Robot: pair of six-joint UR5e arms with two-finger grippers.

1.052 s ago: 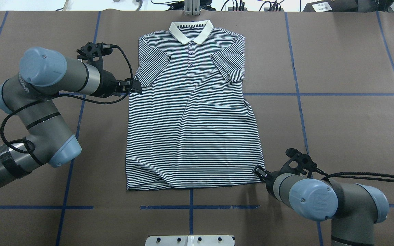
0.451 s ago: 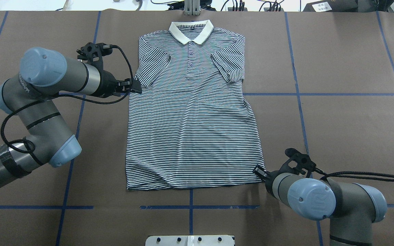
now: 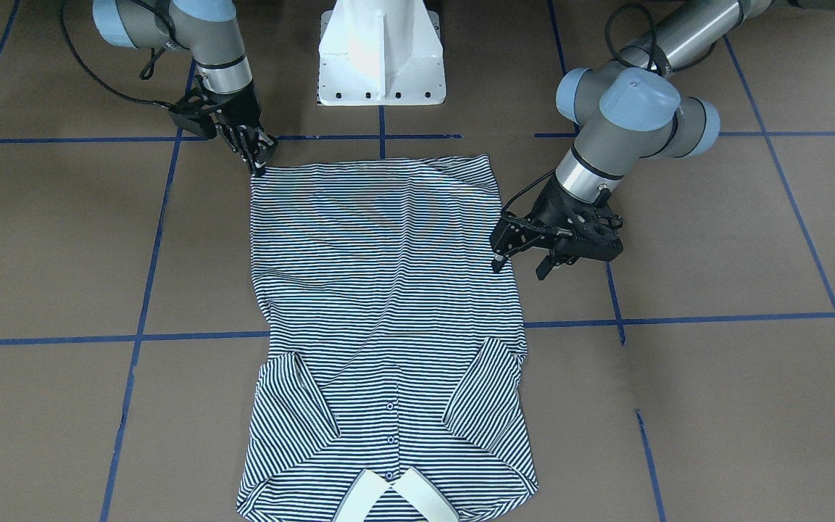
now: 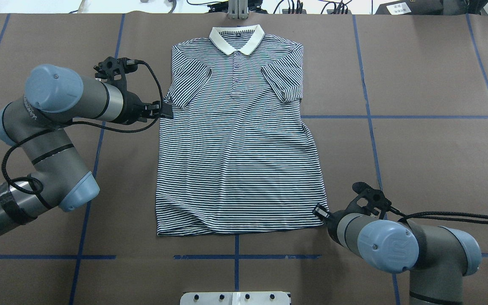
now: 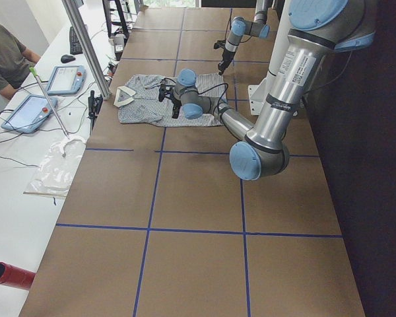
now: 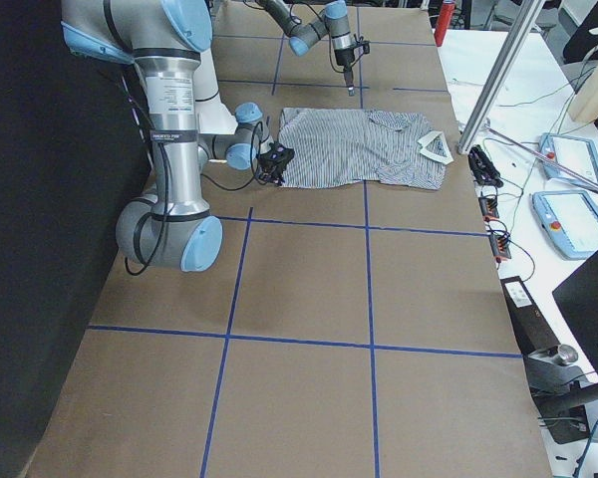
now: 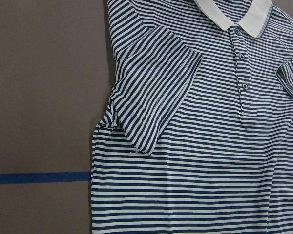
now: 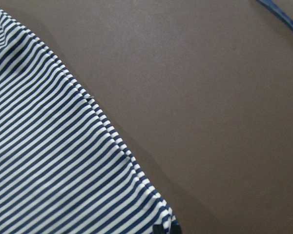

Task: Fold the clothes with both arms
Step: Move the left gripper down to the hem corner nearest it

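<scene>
The black two-finger left tool (image 3: 520, 265) has its fingers (image 3: 497, 261) spread wide with nothing between them. It is just beside the side edge of the short-sleeved polo shirt with thin navy-and-white stripes (image 4: 239, 161), a little below the sleeve (image 4: 187, 84) that lies folded in over the chest. The black right tool (image 3: 259, 165) points down at the hem corner on the opposite side, its tips close together at the cloth; whether it has hold of the corner I cannot tell. The shirt lies flat and front up on the brown paper-covered worktop (image 4: 417, 148), which is marked with blue tape lines (image 4: 396, 117). It lies between the two tools, with its plain cream collar (image 4: 237, 40) at the edge far from the robot and its hem toward the robot.
</scene>
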